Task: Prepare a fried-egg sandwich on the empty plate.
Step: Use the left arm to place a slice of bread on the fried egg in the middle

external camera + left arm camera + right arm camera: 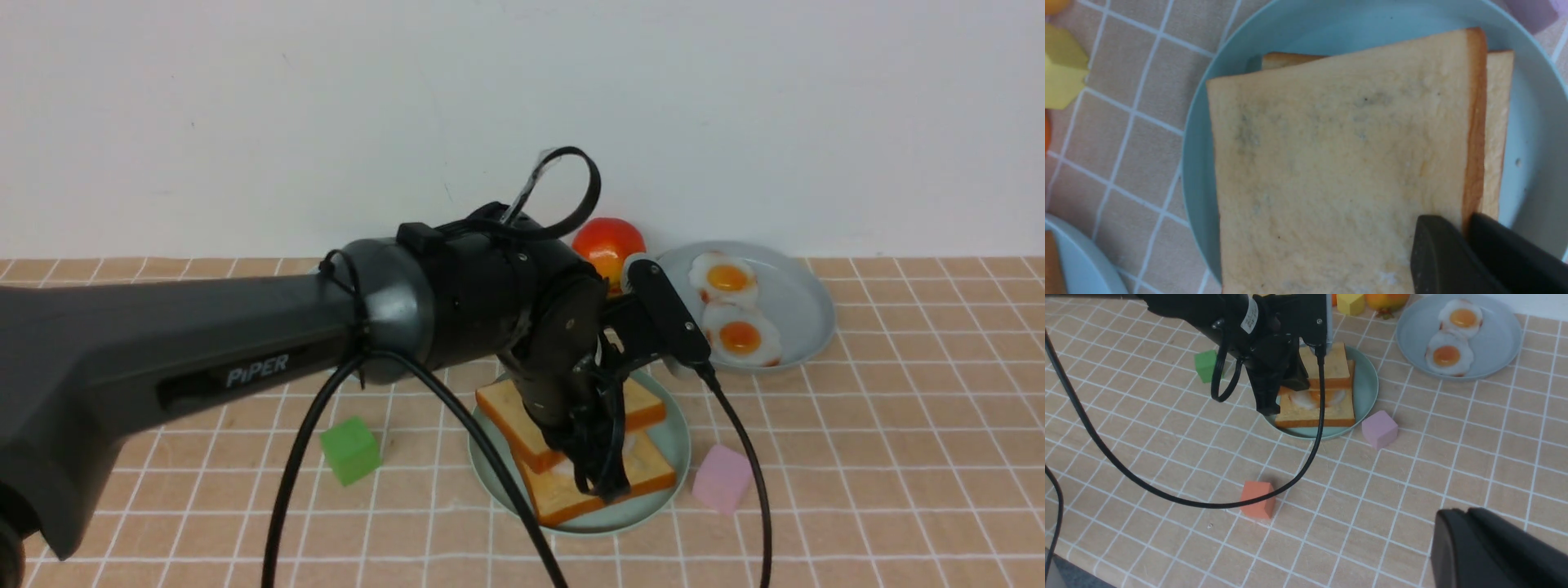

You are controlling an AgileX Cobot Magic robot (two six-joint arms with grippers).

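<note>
sandwich [571,457] on the green plate [674,443].
left gripper [606,487] clamps the top slice [1339,163] by its edge, askew over the egg [1314,398]; right gripper [1468,516] hangs closed and empty, well apart.

My black left hand [602,480] is showing against the golden-brown sandwich [510,408], mint plate [671,457], and tan, white-gridded desk [857,490].

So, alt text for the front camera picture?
A robot arm reaches over a green plate, its tool pinching the top toast of an egg sandwich. Behind: a tomato and fried eggs on a grey plate. A green cube and a pink cube flank the sandwich.
</note>
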